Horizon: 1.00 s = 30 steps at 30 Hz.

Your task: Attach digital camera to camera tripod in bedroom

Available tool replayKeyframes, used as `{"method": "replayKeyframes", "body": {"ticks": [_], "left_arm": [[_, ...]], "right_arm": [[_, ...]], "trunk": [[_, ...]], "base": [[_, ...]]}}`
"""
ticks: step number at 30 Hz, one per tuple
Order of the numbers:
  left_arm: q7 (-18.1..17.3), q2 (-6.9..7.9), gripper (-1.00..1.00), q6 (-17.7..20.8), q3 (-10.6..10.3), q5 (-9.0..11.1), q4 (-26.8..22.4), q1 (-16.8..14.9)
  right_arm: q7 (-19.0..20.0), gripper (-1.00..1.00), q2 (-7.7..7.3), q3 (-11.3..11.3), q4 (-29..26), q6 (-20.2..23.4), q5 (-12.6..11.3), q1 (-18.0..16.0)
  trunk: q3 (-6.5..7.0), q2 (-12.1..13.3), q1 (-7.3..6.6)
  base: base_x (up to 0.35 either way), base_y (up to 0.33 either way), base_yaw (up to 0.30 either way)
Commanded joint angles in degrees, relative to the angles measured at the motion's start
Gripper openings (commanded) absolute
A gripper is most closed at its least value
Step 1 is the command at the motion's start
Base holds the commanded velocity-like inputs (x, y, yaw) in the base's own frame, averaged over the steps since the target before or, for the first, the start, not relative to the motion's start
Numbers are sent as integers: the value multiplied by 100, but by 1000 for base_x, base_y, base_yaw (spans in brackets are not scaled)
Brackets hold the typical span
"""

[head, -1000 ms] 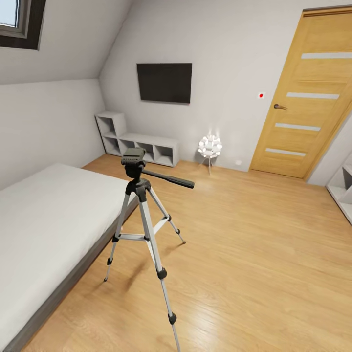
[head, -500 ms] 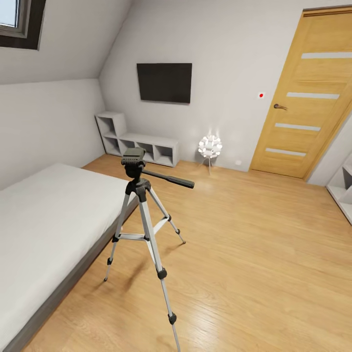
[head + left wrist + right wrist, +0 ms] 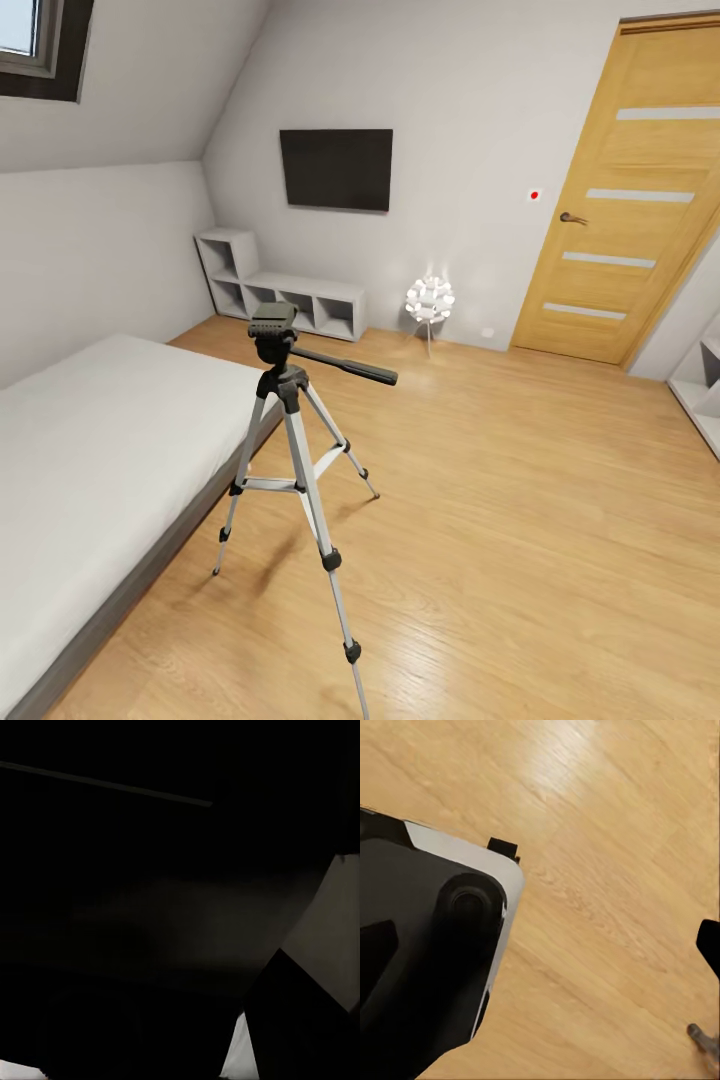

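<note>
From my head camera I look into the bedroom: a light wood floor (image 3: 520,520) runs out ahead to the white sloped walls. A low grey bed (image 3: 90,470) takes up the near left, its edge just beside the tripod's left foot. A tall wooden door (image 3: 625,190) stands closed at the far right, with a small red dot on the wall just to its left. A dark wall TV (image 3: 336,169) hangs on the far wall, and under it to the left sits a low white shelf unit (image 3: 285,290). Part of a dark-framed skylight (image 3: 40,45) shows at the upper left.

The camera tripod (image 3: 295,440) stands upright on the floor in front of me, left of centre, three silver legs splayed, its black head on top and the pan handle pointing right. The head plate looks bare.

A small white spiky lamp (image 3: 430,300) glows by the far wall, between shelf and door.

My right wrist camera looks down on the floor past a black and white piece of the robot body (image 3: 431,967). My left wrist camera is nearly all dark. I cannot tell how either set of jaws stands.
</note>
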Motion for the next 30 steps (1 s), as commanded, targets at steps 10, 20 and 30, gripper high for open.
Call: {"method": "replayKeyframes", "body": {"ticks": [10, 20, 30], "left_arm": [[16, -11, -100, -16, 33, -8, 9, -3], [25, -11, -100, -16, 33, -8, 9, -3], [20, -11, -100, -16, 33, -8, 9, -3]], "right_arm": [[1444, 100, 31, -42, -5808, 4872, -66, -31], [4066, 100, 40, 100, -7415, 6212, -61, -3156], [4764, 100, -6, 1309, -7755, 6212, -55, -3498]], "trunk": [[-11, -10, 3], [-11, -10, 3], [-11, -10, 3]], "base": [[0, 0, 0], [0, 0, 0], [0, 0, 0]]}}
